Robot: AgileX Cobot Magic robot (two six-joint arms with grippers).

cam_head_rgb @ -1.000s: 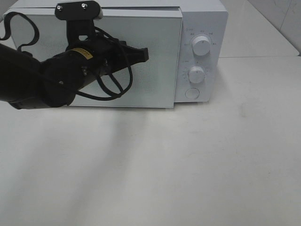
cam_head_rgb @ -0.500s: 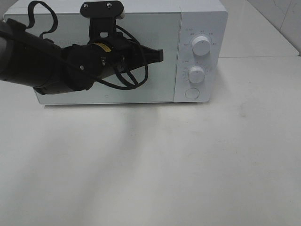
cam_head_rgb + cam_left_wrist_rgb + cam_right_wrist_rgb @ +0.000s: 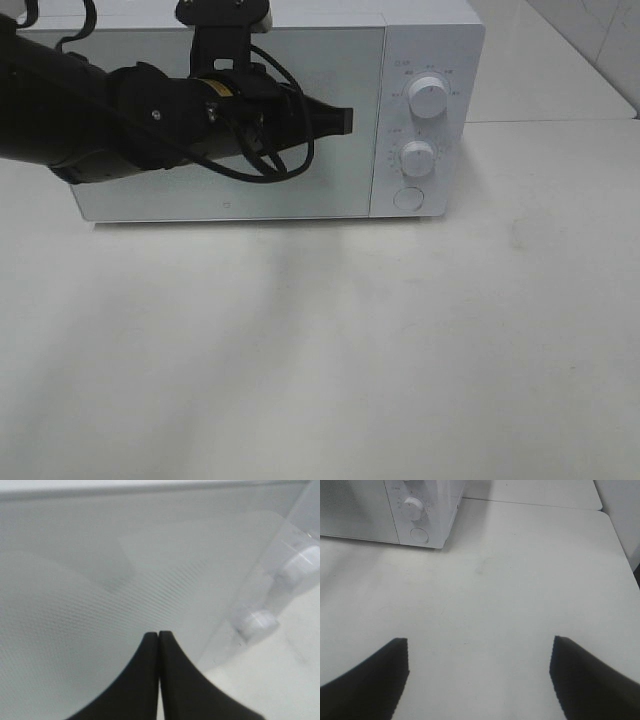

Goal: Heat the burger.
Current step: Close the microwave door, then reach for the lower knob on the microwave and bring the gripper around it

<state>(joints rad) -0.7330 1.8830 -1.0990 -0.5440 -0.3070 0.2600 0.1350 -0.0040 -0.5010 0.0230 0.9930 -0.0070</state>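
Observation:
The burger is out of view; no frame shows it. The white microwave (image 3: 430,40) stands at the back of the table with its door (image 3: 300,190) flush against the body. My left gripper (image 3: 348,120) is shut with nothing in it, and its tips sit in front of the door's right part, near the control panel. In the left wrist view the two black fingers (image 3: 158,635) meet, pointing at the door's mesh window (image 3: 75,610). My right gripper (image 3: 480,655) stands open over bare table, well in front of the microwave (image 3: 427,510).
The control panel carries an upper knob (image 3: 428,97), a lower knob (image 3: 417,158) and a round button (image 3: 408,198). The white table (image 3: 400,350) stretches in front of the microwave. Black cables loop around the left arm (image 3: 100,120).
The microwave door has swung from ajar to shut. My left arm moved up and to the right along with it. The right gripper's view gives no earlier frame.

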